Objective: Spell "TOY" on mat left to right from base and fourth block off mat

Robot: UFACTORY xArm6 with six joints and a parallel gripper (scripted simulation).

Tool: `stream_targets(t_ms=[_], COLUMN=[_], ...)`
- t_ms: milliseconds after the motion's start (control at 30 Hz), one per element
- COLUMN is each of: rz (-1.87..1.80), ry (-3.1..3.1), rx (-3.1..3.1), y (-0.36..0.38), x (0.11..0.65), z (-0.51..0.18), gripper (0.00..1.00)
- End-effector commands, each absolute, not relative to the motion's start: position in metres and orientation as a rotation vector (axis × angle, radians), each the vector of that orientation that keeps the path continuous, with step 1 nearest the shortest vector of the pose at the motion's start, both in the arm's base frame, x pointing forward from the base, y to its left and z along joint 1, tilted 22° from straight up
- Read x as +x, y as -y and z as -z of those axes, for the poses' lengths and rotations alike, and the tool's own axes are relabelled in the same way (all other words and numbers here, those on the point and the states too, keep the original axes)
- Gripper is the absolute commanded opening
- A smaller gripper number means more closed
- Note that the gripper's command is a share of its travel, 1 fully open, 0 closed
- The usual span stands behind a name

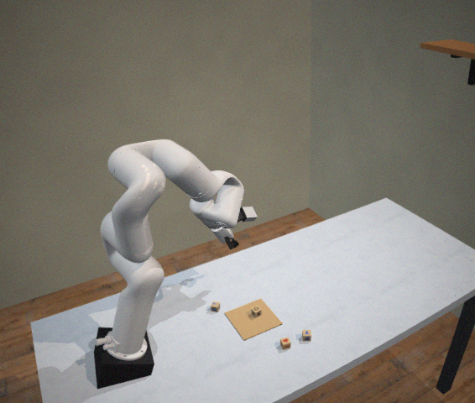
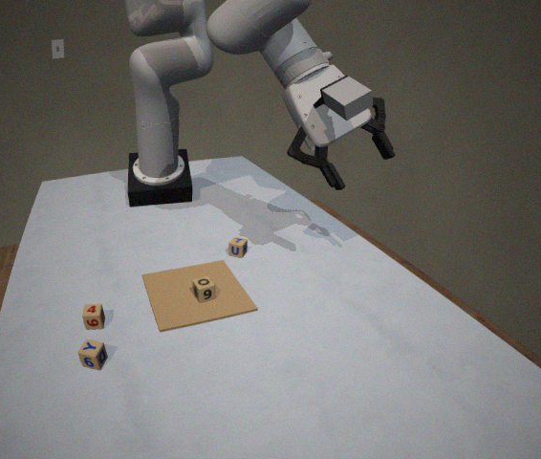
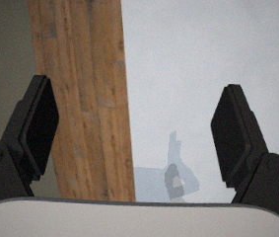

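My gripper (image 1: pixel 232 243) (image 2: pixel 362 170) (image 3: pixel 136 100) is open and empty, tilted, high near the table's far long edge in the top view, away from all blocks. The tan mat (image 1: pixel 246 329) (image 2: pixel 172 314) lies flat. The O block (image 1: pixel 256 311) (image 2: pixel 204 290) stands on it, black O up. The T block (image 1: pixel 215 306) (image 2: pixel 237 247) is off the mat on the robot's side, blue T up. The Y block (image 1: pixel 306 335) (image 2: pixel 93 354) is off the mat, blue Y up, roughly upright in the exterior view. Beside it is the red 4 block (image 1: pixel 285 343) (image 2: pixel 93 316), also off the mat.
The robot's black base (image 1: pixel 125 368) (image 2: pixel 160 194) stands at one end of the white table (image 1: pixel 359 269) (image 2: pixel 310 385) (image 3: pixel 178 59). The wrist view shows the table's edge and the wooden floor (image 3: pixel 95 99) between the fingers, without blocks. A wooden shelf (image 1: pixel 463 49) hangs at the upper right in the top view.
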State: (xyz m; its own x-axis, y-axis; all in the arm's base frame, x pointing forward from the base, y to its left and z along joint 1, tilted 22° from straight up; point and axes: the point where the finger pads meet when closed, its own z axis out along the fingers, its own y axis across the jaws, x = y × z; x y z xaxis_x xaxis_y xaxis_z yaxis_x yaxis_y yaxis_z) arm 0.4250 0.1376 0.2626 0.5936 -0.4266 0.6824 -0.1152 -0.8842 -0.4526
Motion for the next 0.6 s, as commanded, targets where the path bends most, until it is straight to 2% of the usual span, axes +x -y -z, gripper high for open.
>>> stream_targets(t_ms=[0, 567], rz=[1.188, 1.138], ry=[-0.623, -1.124], rx=[-2.406, -2.172], y=[-0.127, -0.085], x=[0.435, 0.455], z=[-0.269, -0.278], gripper=[1.00, 1.00])
